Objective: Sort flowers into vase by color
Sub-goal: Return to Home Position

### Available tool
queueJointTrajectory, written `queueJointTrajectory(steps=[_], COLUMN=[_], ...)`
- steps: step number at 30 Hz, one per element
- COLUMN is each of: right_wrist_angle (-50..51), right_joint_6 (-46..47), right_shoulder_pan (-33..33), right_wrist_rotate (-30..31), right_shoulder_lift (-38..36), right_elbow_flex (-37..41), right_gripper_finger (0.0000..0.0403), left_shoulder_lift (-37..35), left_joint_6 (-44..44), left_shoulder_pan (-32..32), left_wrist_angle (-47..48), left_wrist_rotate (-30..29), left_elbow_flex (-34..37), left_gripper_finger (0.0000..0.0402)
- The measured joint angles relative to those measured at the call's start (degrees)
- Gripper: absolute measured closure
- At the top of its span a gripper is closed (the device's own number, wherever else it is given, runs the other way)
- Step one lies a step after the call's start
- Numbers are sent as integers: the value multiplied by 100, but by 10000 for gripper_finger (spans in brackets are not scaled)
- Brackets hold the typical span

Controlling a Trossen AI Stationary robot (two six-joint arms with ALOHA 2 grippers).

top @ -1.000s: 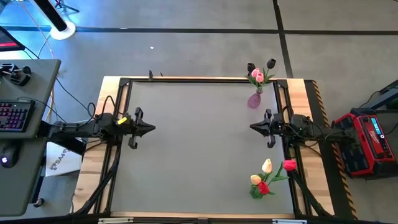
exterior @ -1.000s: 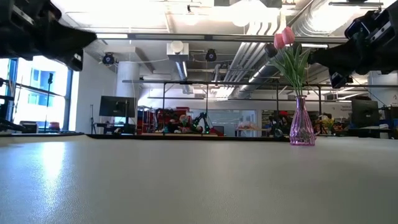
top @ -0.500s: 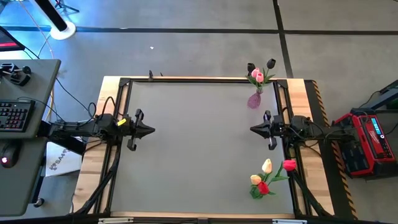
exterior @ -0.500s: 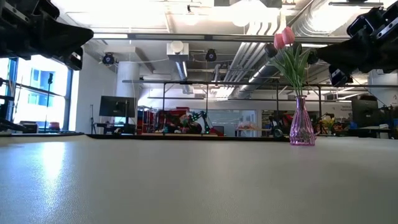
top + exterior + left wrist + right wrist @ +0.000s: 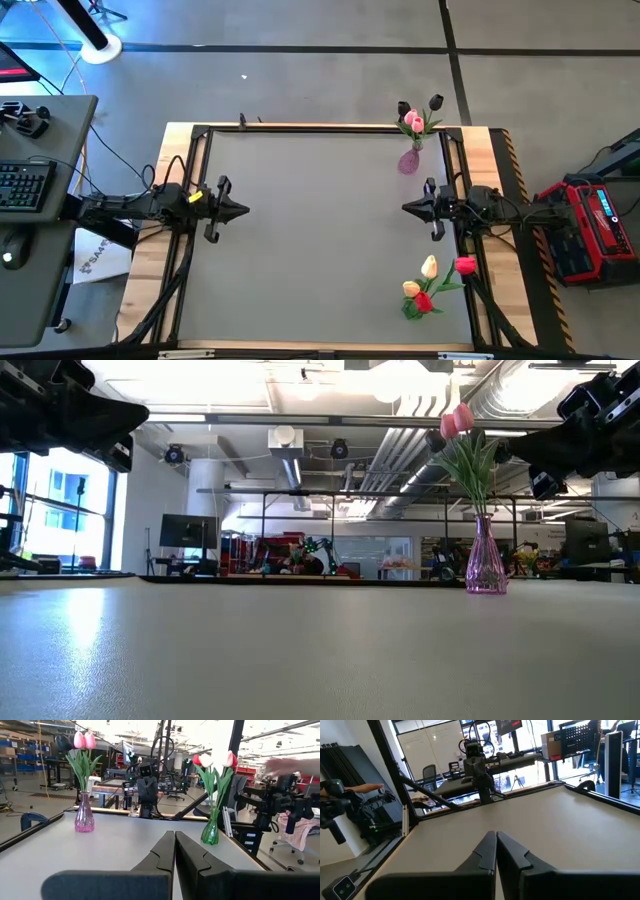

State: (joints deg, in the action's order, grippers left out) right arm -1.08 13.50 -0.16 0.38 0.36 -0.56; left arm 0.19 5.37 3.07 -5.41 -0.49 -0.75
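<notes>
A pink glass vase [image 5: 408, 161] stands at the table's far right and holds pink and black tulips [image 5: 413, 121] by their stems; it shows in the low view [image 5: 485, 567] and the left wrist view [image 5: 84, 816]. A green vase [image 5: 210, 831] stands at the near right [image 5: 412, 309] with red and cream-yellow tulips [image 5: 431, 268]. My left gripper [image 5: 243, 208] hovers shut above the left side. My right gripper [image 5: 408, 207] hovers shut above the right side, between the two vases.
A black frame [image 5: 320, 128] runs around the grey table top. A desk with a keyboard [image 5: 25, 187] stands left of the table, a red case [image 5: 590, 225] to its right. People show in the room beyond the table [image 5: 292, 767].
</notes>
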Motion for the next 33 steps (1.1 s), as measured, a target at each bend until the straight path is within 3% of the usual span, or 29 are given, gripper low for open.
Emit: queueJointTrajectory(steps=[33], right_wrist_angle=[-2], right_joint_6=[-2], right_shoulder_pan=[0], right_wrist_rotate=[0], right_shoulder_lift=[4], right_elbow_flex=[4], right_gripper_finger=[402], left_shoulder_lift=[44], left_joint_6=[0], left_shoulder_pan=[-120], left_wrist_angle=[2], left_wrist_rotate=[-22], left_elbow_flex=[2], left_gripper_finger=[401])
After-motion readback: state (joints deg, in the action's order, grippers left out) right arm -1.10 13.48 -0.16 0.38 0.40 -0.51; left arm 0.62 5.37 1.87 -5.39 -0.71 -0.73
